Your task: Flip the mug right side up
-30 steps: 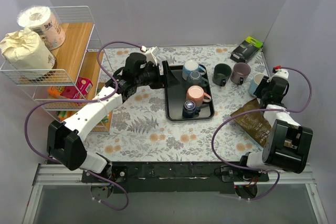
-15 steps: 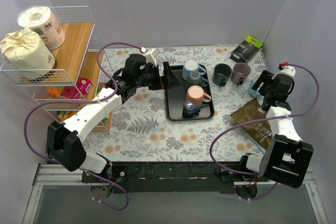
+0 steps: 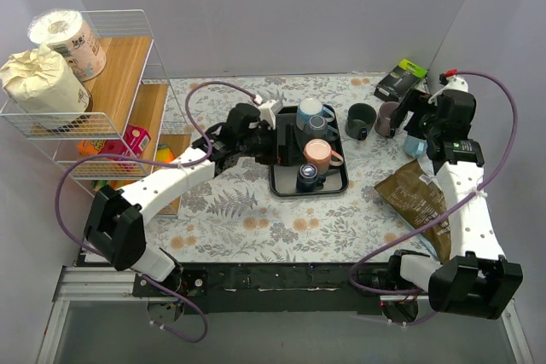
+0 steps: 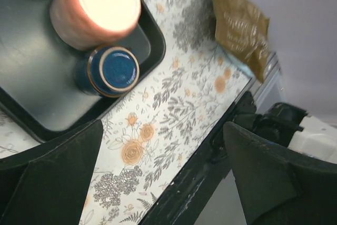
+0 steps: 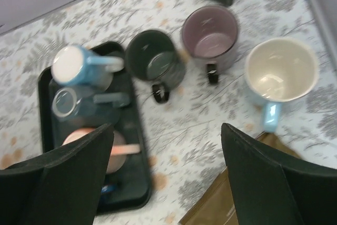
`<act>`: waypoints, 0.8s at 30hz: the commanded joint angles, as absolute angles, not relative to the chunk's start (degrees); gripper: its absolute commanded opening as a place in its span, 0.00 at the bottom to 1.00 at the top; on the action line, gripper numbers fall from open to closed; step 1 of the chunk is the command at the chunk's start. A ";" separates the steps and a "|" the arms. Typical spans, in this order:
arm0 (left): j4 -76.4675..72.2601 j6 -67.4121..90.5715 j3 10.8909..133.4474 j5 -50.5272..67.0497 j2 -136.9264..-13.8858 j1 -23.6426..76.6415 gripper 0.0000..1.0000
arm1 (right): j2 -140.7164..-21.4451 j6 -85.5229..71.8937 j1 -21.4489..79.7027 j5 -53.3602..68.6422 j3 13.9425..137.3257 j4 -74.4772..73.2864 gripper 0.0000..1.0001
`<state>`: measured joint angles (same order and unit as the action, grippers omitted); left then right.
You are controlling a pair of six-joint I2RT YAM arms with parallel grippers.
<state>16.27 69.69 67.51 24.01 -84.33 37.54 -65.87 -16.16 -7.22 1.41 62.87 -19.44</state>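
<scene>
We are logging left fingers (image 4: pixel 52 172), right fingers (image 5: pixel 58 183) spread, empty | pink mug (image 4: pixel 97 6) crowding navy mug (image 4: pixel 108 71), likely risking a knock.

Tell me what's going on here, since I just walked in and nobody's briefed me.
Two robot arms work over a floral table. The left pincer hangs open above the black tray, close to the pink mug sitting bottom up. The right pincer hangs open over three upright mugs beside the tray: dark green mug, purple mug, light blue mug. Neither pincer holds anything.
</scene>
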 commanded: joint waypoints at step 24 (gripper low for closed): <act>13.27 59.24 74.62 -0.61 -106.78 50.36 0.98 | -58.62 -23.73 2.37 14.23 60.03 -30.32 0.88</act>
